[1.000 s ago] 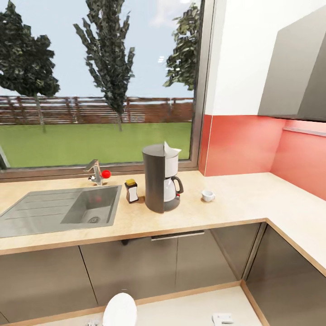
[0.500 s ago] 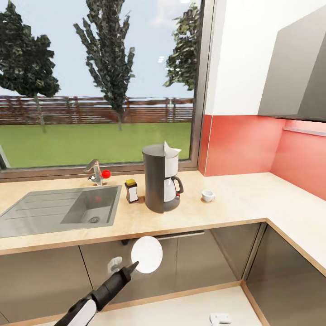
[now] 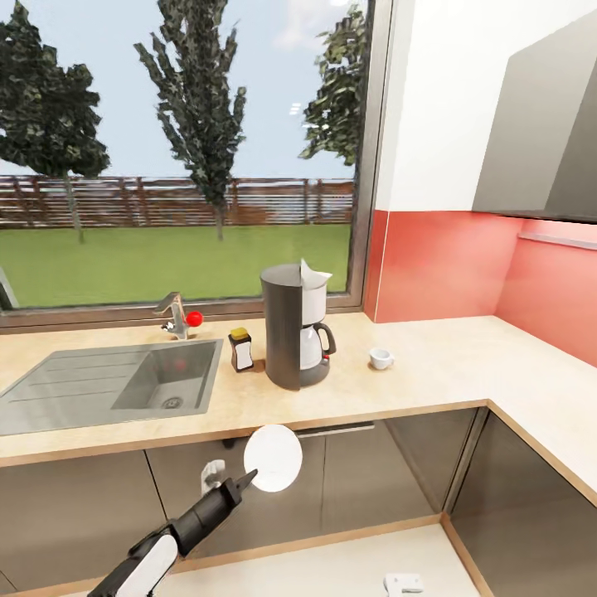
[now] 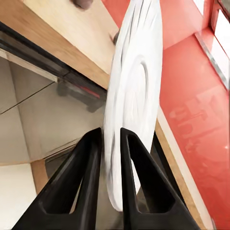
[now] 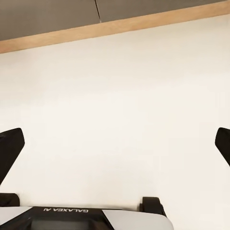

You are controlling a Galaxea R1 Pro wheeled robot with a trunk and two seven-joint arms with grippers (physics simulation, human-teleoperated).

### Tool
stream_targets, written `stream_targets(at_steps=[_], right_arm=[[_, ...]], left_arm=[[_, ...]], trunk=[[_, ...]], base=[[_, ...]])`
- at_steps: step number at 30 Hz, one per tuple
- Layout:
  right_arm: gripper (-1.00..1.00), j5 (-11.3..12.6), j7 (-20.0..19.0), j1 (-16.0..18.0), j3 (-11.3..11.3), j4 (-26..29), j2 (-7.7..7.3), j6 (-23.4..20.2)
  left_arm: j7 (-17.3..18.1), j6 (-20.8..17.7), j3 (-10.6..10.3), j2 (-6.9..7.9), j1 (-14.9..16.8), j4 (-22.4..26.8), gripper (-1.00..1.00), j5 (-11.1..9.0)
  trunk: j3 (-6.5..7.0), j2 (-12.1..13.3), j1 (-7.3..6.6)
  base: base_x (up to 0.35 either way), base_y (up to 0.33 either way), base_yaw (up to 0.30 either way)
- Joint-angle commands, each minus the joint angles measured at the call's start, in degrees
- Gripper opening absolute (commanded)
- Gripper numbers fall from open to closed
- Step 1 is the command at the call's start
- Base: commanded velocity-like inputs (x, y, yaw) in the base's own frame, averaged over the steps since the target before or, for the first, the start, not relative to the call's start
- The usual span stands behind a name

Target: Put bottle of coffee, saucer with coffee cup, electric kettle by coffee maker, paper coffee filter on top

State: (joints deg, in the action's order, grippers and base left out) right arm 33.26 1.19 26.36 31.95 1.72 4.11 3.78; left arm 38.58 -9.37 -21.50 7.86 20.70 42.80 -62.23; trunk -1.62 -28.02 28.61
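- While the sink (image 3: 116,383) sits idle at the far left of the kitchen countertop (image 3: 414,390), w/ the faucet (image 3: 172,315) behind it, nothing over there needs touching for this step.
- Left gripper (image 3: 245,479) is clenched on the saucer (image 3: 273,458), held on edge below the counter lip, in front of the grey cabinets (image 3: 365,473). In the left wrist view both fingers (image 4: 91,187) pinch the saucer (image 4: 132,105) rim, plate nearly vertical.
- Bottle of coffee (image 3: 241,349) stands on the counter just left of the coffee maker (image 3: 294,326); that part looks done.
- Paper coffee filter (image 3: 313,274) pokes up from the machine's top; looks done too.
- Step in hand, as I read it: saucer delivery. It's not on the counter yet.
- Coffee cup (image 3: 381,357) sits on bare counter right of the machine, apart from it.
- Next move prob calls for lifting the saucer above the counter edge, tipping it flat, then setting it beside the machine, likely btwn machine and cup. Cup then goes on it.
- Risk: rim-only pinch, so the plate could swivel during the tilt.
- Right gripper (image 5: 115,148) hangs released over pale floor (image 5: 115,96), fingertips wide apart, holding nothing.
- Electric kettle: can't place it from here.
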Motion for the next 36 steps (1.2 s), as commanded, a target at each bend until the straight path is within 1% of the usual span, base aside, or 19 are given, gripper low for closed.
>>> stream_targets(at_steps=[1,3,5,6,8,9,11,12,13,14,16,18,20,25,27,28,29,30,36], right_arm=[[1.00,0.5,0.1,0.0,0.5,0.0,0.02,0.2],[1.00,0.5,0.1,0.0,0.5,0.0,0.02,0.2],[1.00,0.5,0.1,0.0,0.5,0.0,0.02,0.2],[1.00,0.5,0.1,0.0,0.5,0.0,0.02,0.2],[1.00,0.5,0.1,0.0,0.5,0.0,0.02,0.2],[1.00,0.5,0.1,0.0,0.4,0.0,0.01,0.2],[1.00,0.5,0.1,0.0,0.4,0.0,-0.04,0.2],[1.00,0.5,0.1,0.0,0.5,0.0,-0.01,0.2],[1.00,0.5,0.1,0.0,0.5,0.0,0.00,0.2],[1.00,0.5,0.1,0.0,0.5,0.0,0.00,0.2],[1.00,0.5,0.1,0.0,0.5,0.0,0.01,0.2],[1.00,0.5,0.1,0.0,0.5,0.0,0.02,0.2],[1.00,0.4,0.1,0.0,0.5,0.0,0.02,0.2],[1.00,0.4,0.0,0.0,0.5,-0.2,-0.04,0.1],[1.00,0.3,-0.1,0.0,0.5,-0.2,-0.06,0.1],[1.00,0.3,-0.1,0.0,0.5,-0.2,-0.14,0.0],[1.00,0.3,-0.1,0.0,0.5,-0.2,-0.15,0.0],[1.00,0.3,0.0,0.0,0.5,-0.2,-0.15,0.0],[1.00,0.3,0.1,-0.2,0.5,-0.2,-0.15,0.0]], left_arm=[[-0.2,-0.6,0.0,0.12,0.8,0.1,-1.00,-0.6],[-1.1,-1.3,0.9,0.17,2.2,0.2,-1.00,-0.9],[-3.5,-3.3,3.1,0.14,3.5,0.3,-1.00,-1.6],[-5.8,-5.4,5.6,0.03,4.2,0.6,-1.00,-2.2],[-8.9,-8.2,9.2,-0.34,5.2,2.2,-1.00,-2.7],[-14.2,-10.5,12.0,-0.63,6.6,6.5,-1.00,-3.2],[-18.9,-11.0,12.6,-0.70,7.0,10.1,-1.00,-4.3],[-21.6,-11.2,12.7,-0.73,7.1,11.8,-1.00,-5.2],[-26.5,-11.2,12.8,-0.76,7.2,14.5,-1.00,-7.5],[-34.7,-11.3,12.9,-0.79,7.3,18.5,-1.00,-11.6],[-41.9,-11.1,12.9,-0.89,7.8,21.7,-1.00,-15.1],[-47.6,-10.9,13.0,-2.17,8.9,23.2,-1.00,-17.4],[-50.5,-10.7,13.1,-3.34,9.2,23.5,-1.00,-17.7],[-55.2,-9.1,13.3,-5.41,9.2,22.9,-1.00,-18.0],[-57.6,-7.4,13.3,-5.64,9.2,22.8,-1.00,-18.5],[-59.6,-6.0,13.4,-5.78,9.0,22.8,-1.00,-19.8],[-60.2,-5.8,13.4,-5.77,8.8,22.8,-1.00,-20.0],[-62.0,-5.6,14.6,-5.71,8.4,22.8,-1.00,-22.1],[-62.6,-2.9,15.4,-5.67,8.2,22.8,-1.00,-22.7]], trunk=[[-0.13,-0.1,0.03],[-0.13,-0.1,0.03],[-0.13,-0.1,0.03],[-0.13,-0.1,0.03],[-0.13,-0.1,0.03],[-0.13,-0.1,0.03],[-0.13,-0.1,0.03],[-0.13,-0.1,0.03],[-0.13,-0.1,0.03],[-0.13,-0.1,0.03],[-0.13,-0.1,0.03],[-0.13,-0.1,0.03],[-0.13,-0.1,0.03],[-0.13,-0.1,0.03],[-0.13,-0.1,0.03],[-0.13,-0.1,0.03],[-0.13,-0.1,0.03],[-0.13,-0.1,0.03],[-0.13,-0.1,0.03]], base=[[0.000,0.000,0.000],[0.000,0.000,0.000],[0.000,0.000,0.000],[0.000,0.000,0.000],[0.000,0.000,0.000],[0.000,0.000,0.000],[0.000,0.000,0.000],[0.000,0.000,0.000],[0.000,0.000,0.000],[0.000,0.000,0.000],[0.000,0.000,0.000],[0.000,0.000,0.000],[0.000,0.000,0.000],[0.000,0.000,0.000],[0.000,0.000,0.000],[0.000,0.000,0.000],[0.000,0.000,0.000],[0.000,0.000,0.000],[0.000,0.000,0.000]])
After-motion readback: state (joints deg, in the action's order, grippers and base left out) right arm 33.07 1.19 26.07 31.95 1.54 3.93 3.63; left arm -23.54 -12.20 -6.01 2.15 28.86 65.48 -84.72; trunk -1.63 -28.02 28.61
